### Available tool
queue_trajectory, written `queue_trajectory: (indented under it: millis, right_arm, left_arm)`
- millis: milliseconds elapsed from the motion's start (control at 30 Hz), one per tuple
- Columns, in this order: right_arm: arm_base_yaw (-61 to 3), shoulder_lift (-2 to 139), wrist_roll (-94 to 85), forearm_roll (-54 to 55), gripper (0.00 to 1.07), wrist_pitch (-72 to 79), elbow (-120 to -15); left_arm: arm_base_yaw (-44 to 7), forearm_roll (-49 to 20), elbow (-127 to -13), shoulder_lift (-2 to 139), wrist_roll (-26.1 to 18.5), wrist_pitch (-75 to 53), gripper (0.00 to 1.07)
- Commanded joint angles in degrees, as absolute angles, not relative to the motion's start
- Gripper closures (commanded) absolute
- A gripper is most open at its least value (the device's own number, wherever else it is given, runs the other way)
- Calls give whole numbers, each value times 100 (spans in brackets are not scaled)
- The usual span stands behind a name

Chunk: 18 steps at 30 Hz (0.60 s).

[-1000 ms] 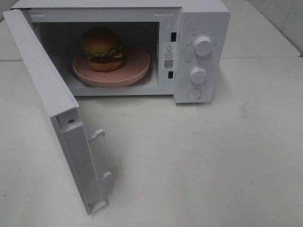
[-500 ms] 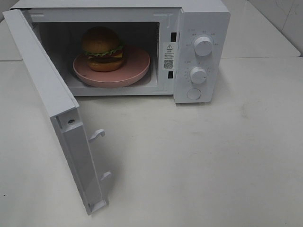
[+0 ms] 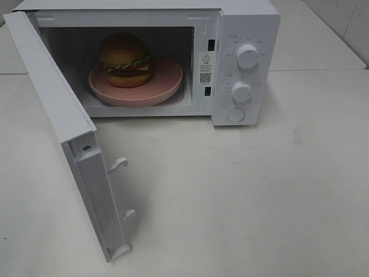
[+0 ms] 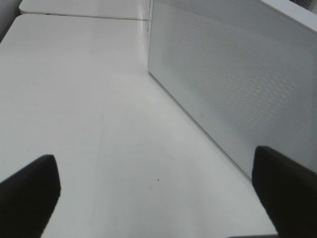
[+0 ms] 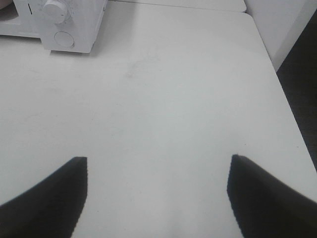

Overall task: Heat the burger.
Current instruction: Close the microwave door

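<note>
Standing at the back of the white table (image 3: 259, 190): a white microwave (image 3: 262, 34), its door (image 3: 57, 115) swung wide to the left, with two latch hooks (image 3: 118, 164) exposed on the door's edge. The control panel carries an upper knob (image 3: 247, 56), a lower knob (image 3: 241, 91) and a round button (image 3: 236, 114) under them.

The burger (image 3: 124, 60) sits upright on a pink plate (image 3: 167, 81) inside the cavity, toward the plate's left rear. The high view shows neither arm.

The left gripper (image 4: 156, 198) hovers over bare table beside the door's perforated outer face. That door stands between it and the burger. Its jaws are spread wide, empty and touching nothing.

The right gripper (image 5: 158, 188) hangs over the table in front of the control panel, well apart from the burger. Its jaws are likewise spread, with nothing held.
</note>
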<state>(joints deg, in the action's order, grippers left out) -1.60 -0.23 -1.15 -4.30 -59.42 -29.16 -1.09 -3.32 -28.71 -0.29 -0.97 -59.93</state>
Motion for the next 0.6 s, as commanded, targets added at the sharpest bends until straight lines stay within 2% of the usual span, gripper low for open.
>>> queue_trajectory:
  millis: [33, 433, 600]
  right_arm:
    - [-149, -172, -74, -464, 31, -5913, -2899]
    - [-172, -172, -74, -464, 31, -5913, -2899]
    - [-590, -172, -74, -464, 31, -5913, -2899]
  left_arm:
    - [-120, -344, -2848, -155, -120, -5942, 9]
    - [-120, -304, -2848, -138, -115, -5936, 9]
    - [-120, -304, -2848, -138, -115, -5936, 9]
